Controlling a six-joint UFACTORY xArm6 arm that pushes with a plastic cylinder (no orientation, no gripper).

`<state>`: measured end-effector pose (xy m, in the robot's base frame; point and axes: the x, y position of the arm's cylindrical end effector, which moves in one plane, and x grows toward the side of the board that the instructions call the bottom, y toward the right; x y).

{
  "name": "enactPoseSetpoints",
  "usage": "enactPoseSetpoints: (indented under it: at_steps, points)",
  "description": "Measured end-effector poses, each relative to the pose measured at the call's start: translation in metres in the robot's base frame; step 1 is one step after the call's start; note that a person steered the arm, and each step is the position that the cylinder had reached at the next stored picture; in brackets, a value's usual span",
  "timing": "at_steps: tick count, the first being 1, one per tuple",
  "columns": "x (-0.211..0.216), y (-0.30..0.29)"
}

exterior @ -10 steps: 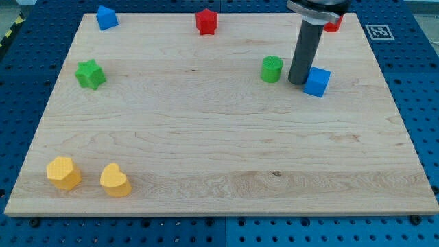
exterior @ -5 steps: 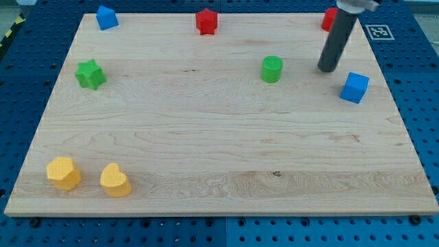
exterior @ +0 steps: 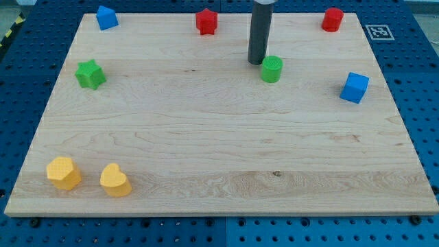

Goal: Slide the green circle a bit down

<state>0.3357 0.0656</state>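
Wooden surface [exterior: 219, 151] seen from above. My tip [exterior: 256, 62] is resting just beside the green circle [exterior: 271, 69], at its upper-left edge toward the view's top; whether the two are touching cannot be told. The arm is carrying no pincer, only a straight dark rod. The green circle is sitting in the upper middle of the surface, right of centre. A blue cube [exterior: 354, 88] is lying well apart at the view's right, and a red block [exterior: 206, 21] is standing near the top edge.
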Motion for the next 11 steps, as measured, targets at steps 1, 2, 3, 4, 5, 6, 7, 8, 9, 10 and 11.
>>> enactPoseSetpoints:
  at_steps: [1,2,3,4,5,6,7,8,9,10,11]
  points:
    - [0.0,0.0]
    - [-0.022,-0.006]
    - [-0.03,-0.006]
    - [-0.019,-0.004]
    - [-0.009,0.006]
    - [-0.009,0.014]
    - [-0.013,0.038]
    - [-0.013,0.038]
    - [-0.009,0.037]
    - [0.004,0.037]
    - [0.005,0.037]
